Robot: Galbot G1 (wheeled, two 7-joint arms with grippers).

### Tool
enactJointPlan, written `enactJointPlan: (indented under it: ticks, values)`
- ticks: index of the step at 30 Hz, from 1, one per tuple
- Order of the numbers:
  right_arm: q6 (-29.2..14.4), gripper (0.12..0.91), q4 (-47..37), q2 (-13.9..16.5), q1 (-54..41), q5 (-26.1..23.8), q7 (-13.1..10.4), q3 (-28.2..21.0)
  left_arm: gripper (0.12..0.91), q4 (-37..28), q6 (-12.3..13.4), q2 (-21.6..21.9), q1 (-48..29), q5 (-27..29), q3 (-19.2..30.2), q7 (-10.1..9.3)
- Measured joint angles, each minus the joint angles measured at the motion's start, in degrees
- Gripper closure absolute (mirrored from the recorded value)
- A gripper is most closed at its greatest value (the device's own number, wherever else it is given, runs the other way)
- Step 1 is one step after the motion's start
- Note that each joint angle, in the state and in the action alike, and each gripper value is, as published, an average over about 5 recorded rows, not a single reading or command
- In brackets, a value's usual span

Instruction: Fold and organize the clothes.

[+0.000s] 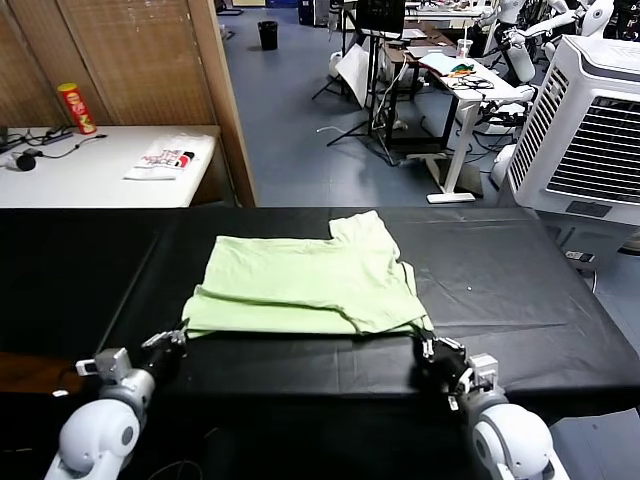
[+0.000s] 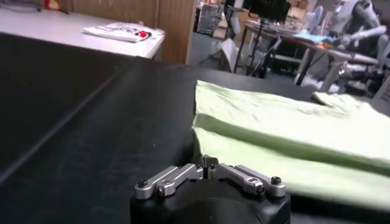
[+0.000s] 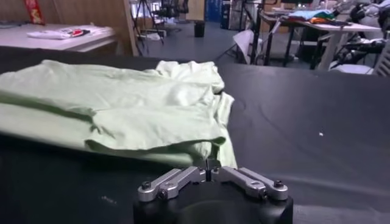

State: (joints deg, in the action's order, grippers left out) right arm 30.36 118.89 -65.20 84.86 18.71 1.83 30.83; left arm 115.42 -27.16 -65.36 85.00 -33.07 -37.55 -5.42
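The pale lime-green shirt [image 1: 300,280] lies folded in a flat rectangle on the black table [image 1: 520,290], with a sleeve sticking out at its far right. My left gripper [image 1: 176,340] is low at the shirt's near left corner, its jaws shut on the cloth edge [image 2: 209,164]. My right gripper [image 1: 432,348] sits at the near right corner, shut on the hem there [image 3: 210,164]. In both wrist views the shirt [image 2: 286,134] [image 3: 134,115] spreads away just beyond the closed tips.
Behind on the left stands a white table [image 1: 90,175] with a red can [image 1: 76,108] and a white packet [image 1: 168,158], next to a wooden partition [image 1: 150,60]. A white air cooler [image 1: 590,130] stands at the right. Black cloth extends on both sides of the shirt.
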Motion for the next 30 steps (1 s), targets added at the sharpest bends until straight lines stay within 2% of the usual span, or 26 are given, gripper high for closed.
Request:
enactJointPlan:
  ticks: [13, 15, 19, 22, 25, 28, 30]
  values:
    - [0.96, 0.885, 2.74, 0.72, 6.80, 0.18, 1.25, 2.53, 0.904, 5.41, -1.43, -1.17, 7.23, 2.94, -0.33, -0.44]
    - [1.19, 0.824, 3.54, 1.02, 7.63, 0.40, 1.40, 3.07, 0.904, 5.98, -1.53, -1.15, 7.93, 2.55, -0.61, -0.34]
    - [1.71, 0.631, 5.78, 1.69, 9.51, 1.29, 1.24, 4.34, 0.877, 7.45, -2.03, -1.05, 9.33, 1.41, -1.31, -0.65]
    - [2.12, 0.464, 8.06, 2.28, 10.88, 2.28, 0.91, 5.36, 0.754, 8.86, -2.94, -1.05, 10.34, 0.77, -1.77, -1.39]
    - [2.69, 0.316, 10.60, 2.77, 11.61, 3.61, 0.59, 6.27, 0.586, 10.43, -3.95, -0.93, 11.30, 0.43, -2.19, -1.86]
    - [3.06, 0.241, 12.49, 3.12, 11.05, 5.58, -0.35, 6.85, 0.419, 12.04, -4.65, -0.71, 11.75, -0.40, -2.78, -2.20]
    - [2.99, 0.232, 12.83, 3.35, 9.59, 6.88, -1.30, 6.77, 0.321, 12.87, -4.94, -0.51, 11.43, -1.56, -3.28, -2.65]
